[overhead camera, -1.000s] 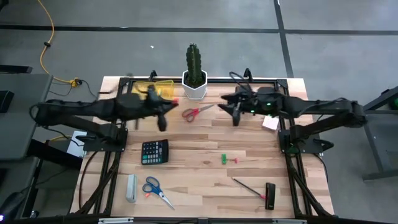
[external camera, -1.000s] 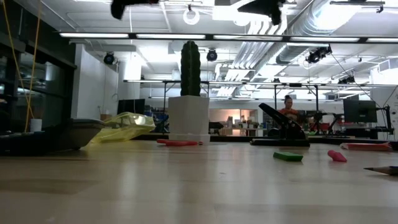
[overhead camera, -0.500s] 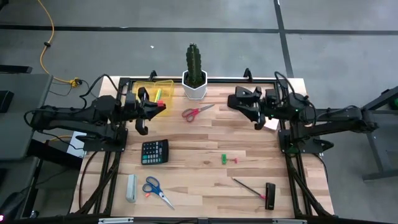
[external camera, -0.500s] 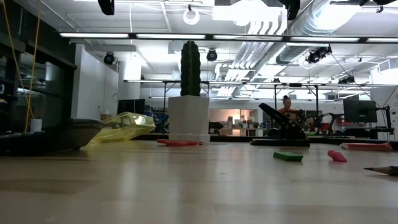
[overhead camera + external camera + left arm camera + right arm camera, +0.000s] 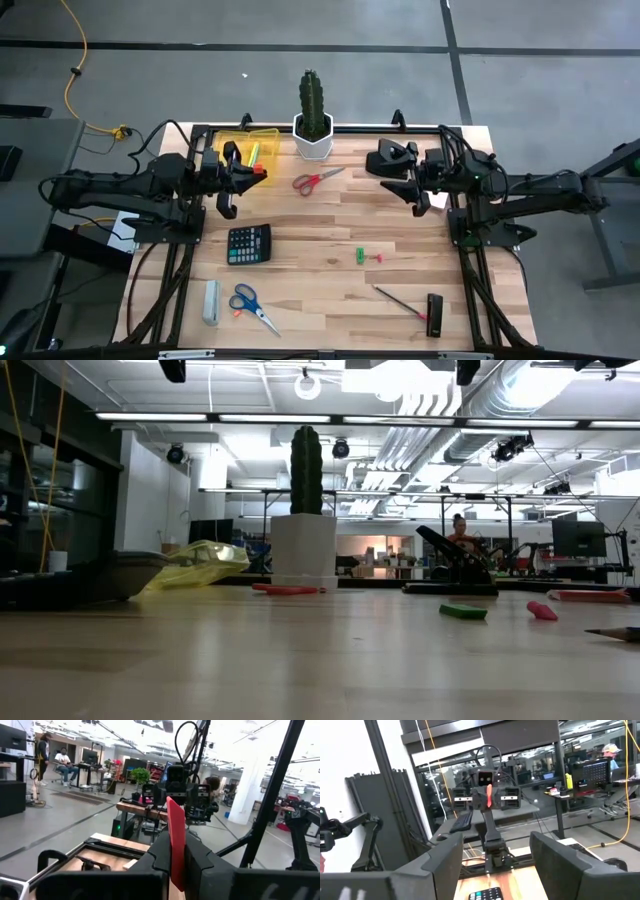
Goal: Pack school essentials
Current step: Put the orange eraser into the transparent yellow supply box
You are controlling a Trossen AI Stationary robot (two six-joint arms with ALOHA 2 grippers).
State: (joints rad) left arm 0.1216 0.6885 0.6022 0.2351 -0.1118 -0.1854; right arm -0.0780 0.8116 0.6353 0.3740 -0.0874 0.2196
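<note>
My left gripper [image 5: 248, 173] hangs above the table's far left part, beside the yellow pouch [image 5: 250, 146], and is shut on a narrow red piece [image 5: 175, 827]. My right gripper [image 5: 398, 178] hangs open and bare above the far right part. On the table lie red-handled scissors [image 5: 318, 179], blue-handled scissors [image 5: 250, 306], a green piece [image 5: 360, 256] with a small red piece [image 5: 378, 258], and a thin dark stick [image 5: 398, 299]. In the low view only the tips of both arms show at the top edge. My left gripper pinches the narrow red piece [image 5: 176, 845] between its two fingers, by its lower part. The piece's free end [image 5: 259, 172] sticks upward from between the fingers. The piece is lifted clear of the table.
A cactus in a white pot [image 5: 312, 125] stands at the far edge's middle. A black calculator [image 5: 248, 243] lies left of centre, a pale grey bar [image 5: 211, 302] near the blue scissors, a black block [image 5: 434, 313] at the near right, a pale note [image 5: 435, 198] under the right arm.
Both arms have drawn apart: my left gripper moved toward the table's left edge, my right gripper toward the right edge. In the low view both have risen until only their tips show at the top edge. The things on the table have stayed put.
</note>
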